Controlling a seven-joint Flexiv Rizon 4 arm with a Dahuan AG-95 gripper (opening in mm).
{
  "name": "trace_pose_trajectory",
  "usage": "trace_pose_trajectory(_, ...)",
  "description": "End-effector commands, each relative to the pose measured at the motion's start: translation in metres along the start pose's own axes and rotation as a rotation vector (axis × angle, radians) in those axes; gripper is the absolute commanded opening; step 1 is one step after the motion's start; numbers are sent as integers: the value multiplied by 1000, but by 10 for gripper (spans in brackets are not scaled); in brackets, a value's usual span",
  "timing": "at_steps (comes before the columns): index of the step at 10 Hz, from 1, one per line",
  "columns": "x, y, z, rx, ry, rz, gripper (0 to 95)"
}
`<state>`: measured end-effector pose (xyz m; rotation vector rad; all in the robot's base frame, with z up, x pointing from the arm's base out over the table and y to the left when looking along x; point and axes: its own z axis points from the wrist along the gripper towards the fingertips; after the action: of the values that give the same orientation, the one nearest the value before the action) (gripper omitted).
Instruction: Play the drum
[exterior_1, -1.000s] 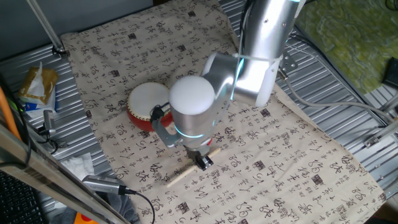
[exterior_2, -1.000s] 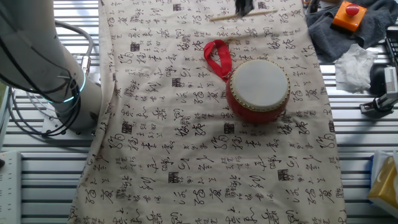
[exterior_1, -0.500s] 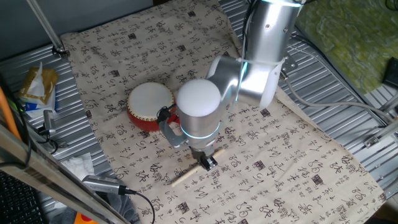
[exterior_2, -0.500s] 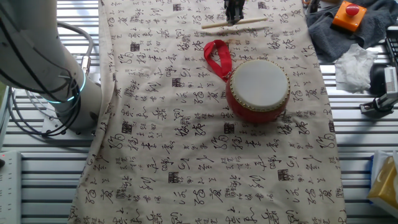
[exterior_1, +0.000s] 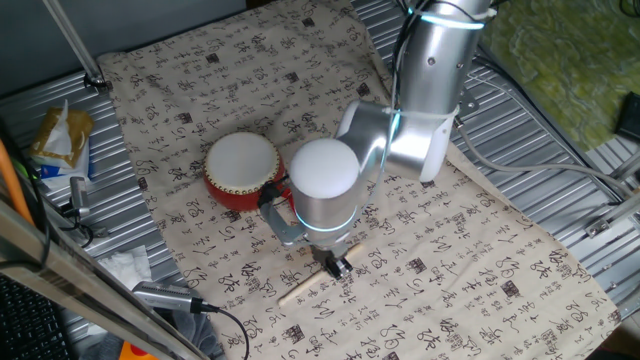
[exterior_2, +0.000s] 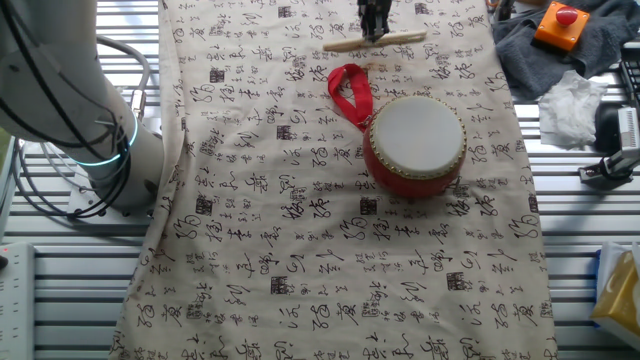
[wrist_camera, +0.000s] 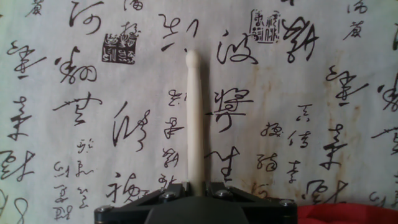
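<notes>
The drum (exterior_1: 242, 168) has a red body and a white head and sits on the calligraphy-printed cloth (exterior_1: 470, 250). It also shows in the other fixed view (exterior_2: 415, 143), with its red ribbon loop (exterior_2: 348, 92) lying toward the gripper. My gripper (exterior_1: 336, 265) is in front of the drum, shut on the middle of a thin pale wooden stick (exterior_1: 300, 288). In the hand view the stick (wrist_camera: 194, 112) runs straight out from between my jaws (wrist_camera: 196, 186), low over the cloth. In the other fixed view my gripper (exterior_2: 375, 22) stands over the stick (exterior_2: 375, 41) at the picture's top edge.
An orange box with a red button (exterior_2: 560, 22), a grey rag and a white tissue (exterior_2: 570, 105) lie off the cloth. A tissue packet (exterior_1: 60, 140) and a cable (exterior_1: 190, 300) lie on the ribbed metal table. A red patch (wrist_camera: 348, 214) shows in the hand view's bottom right corner.
My arm has shifted a little, carrying the stick with it; the stick now lies slightly nearer the drum's ribbon. The drum has not moved.
</notes>
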<state>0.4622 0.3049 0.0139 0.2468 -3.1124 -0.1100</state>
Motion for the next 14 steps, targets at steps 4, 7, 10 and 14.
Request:
trace_pose_trajectory(4, 2, 0, -2, -42, -16, -34, 760)
trace_pose_trajectory(7, 4, 2, -10, -14, -17, -29, 380)
trace_pose_trajectory(10, 12, 8, -31, 29, -8, -30, 0)
trace_pose_trajectory(14, 16, 11, -39, 49, 4, -13, 0)
